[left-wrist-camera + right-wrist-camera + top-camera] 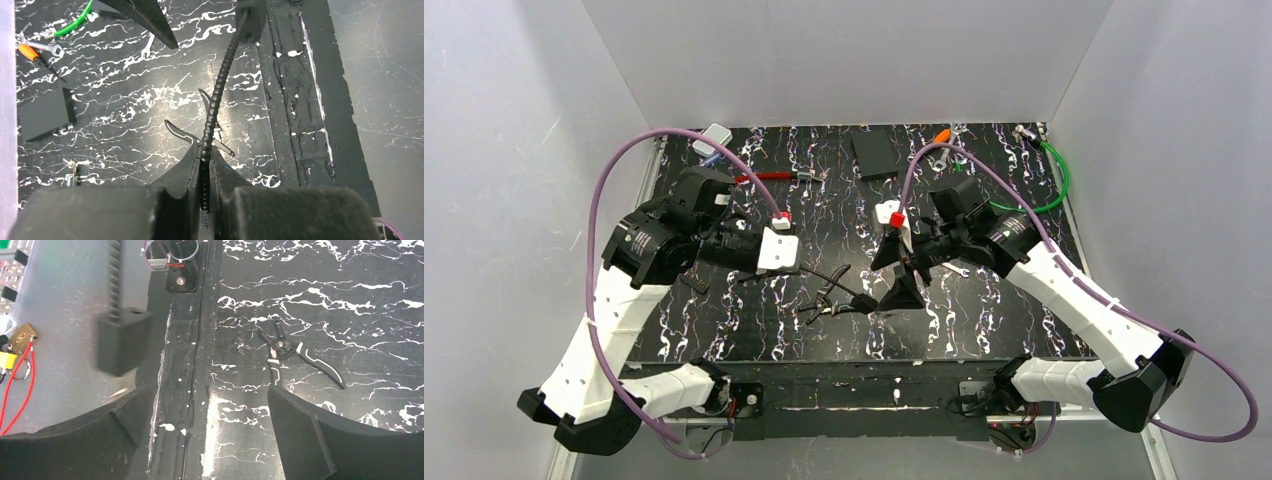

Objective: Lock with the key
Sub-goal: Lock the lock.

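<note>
**A:** What is the biggest thing here?

**B:** The black, white-veined surface, with an arm reaching in from each side. A pair of pliers lies near its middle, so I'll place everything from those.

**A:** And the hands?

**B:** The left hand is close by the pliers, its fingers pinched tight on the ribbed cable of a cable lock. The right hand hovers on the other side of the pliers, fingers spread wide with nothing between them.

**A:** Where is the lock itself?

**B:** From the left hand, the cable passes above the pliers to the black lock body. That is up off the surface, past the pliers toward the right, just ahead of one right-hand finger. It looks blurred.

**A:** Anything smaller?

**B:** A brass padlock on a red cord. It lies farther from the pliers than the lock body, off the black surface. I cannot make out a key.
</note>
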